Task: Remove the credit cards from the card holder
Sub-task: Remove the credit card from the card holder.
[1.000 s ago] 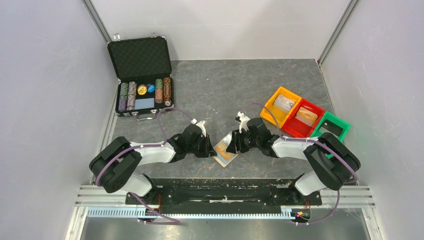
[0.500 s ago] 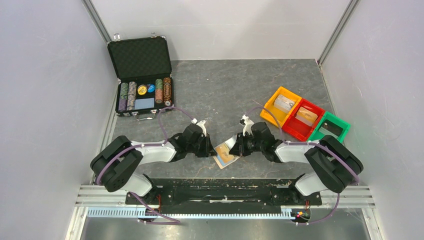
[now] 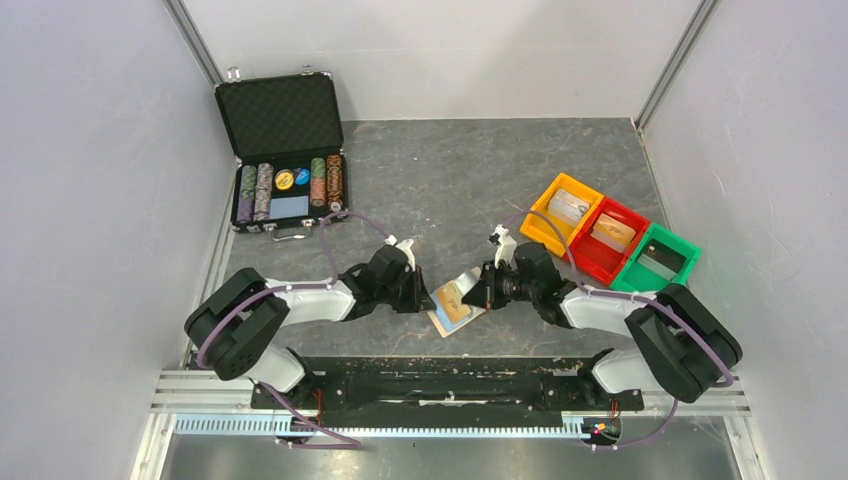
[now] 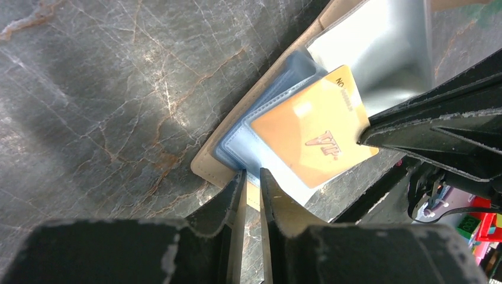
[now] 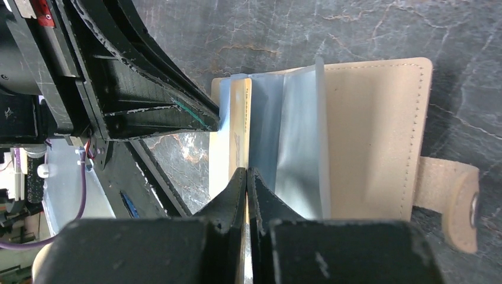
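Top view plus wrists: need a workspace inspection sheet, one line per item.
Surface: dark marbled table.
Job's things: card holder lying open; orange credit card sticking out past its blue sleeves.
Clutter: open black chip case; orange bin, red bin, green bin.
Claws: left claw shut on the card holder's edge; right claw shut on the orange credit card.
Cables: purple cable looped along each arm.
Surroundings: plain grey walls; coloured toy-like things beyond the table edge.
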`<state>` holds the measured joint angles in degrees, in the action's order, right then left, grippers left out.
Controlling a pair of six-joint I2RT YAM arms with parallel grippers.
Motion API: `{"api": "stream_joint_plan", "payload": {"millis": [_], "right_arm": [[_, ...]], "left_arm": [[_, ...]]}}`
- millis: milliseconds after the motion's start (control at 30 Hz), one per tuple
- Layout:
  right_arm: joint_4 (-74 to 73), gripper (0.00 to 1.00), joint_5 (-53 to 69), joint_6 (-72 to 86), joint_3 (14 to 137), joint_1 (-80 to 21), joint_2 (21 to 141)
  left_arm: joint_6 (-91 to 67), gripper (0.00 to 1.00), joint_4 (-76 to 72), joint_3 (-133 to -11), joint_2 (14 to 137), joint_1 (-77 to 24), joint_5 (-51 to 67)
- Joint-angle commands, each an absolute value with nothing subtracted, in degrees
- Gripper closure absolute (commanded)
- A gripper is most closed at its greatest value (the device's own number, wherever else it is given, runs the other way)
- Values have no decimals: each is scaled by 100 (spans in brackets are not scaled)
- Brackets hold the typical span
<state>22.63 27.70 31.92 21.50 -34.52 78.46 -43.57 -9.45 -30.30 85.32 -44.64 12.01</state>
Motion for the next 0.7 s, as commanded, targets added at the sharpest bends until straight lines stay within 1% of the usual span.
{"api": "stream_joint_plan", "payload": {"millis": [0,467,600,633,667], "right_arm": [[2285,100,2934,3109,2050,-3300,7678],[2122,100,3294,3003,2065,-2805,7496],[2344,94,3660,3236,2025,-2760,7622],[2420,95,3703,3291,2005,-2757,7640],[2468,100,3730,3347,1983,-2751,7656]], "left_arm": [[-4009,78,-483,-3044,8877,-4456,518],[-3964,77,-343,-3194,9092,-4457,488],[-3988,78,-376,-3200,9130,-4464,518],[-3990,77,-378,-3207,9132,-4462,524],[-3995,77,-378,-3200,9132,-4460,525]]}}
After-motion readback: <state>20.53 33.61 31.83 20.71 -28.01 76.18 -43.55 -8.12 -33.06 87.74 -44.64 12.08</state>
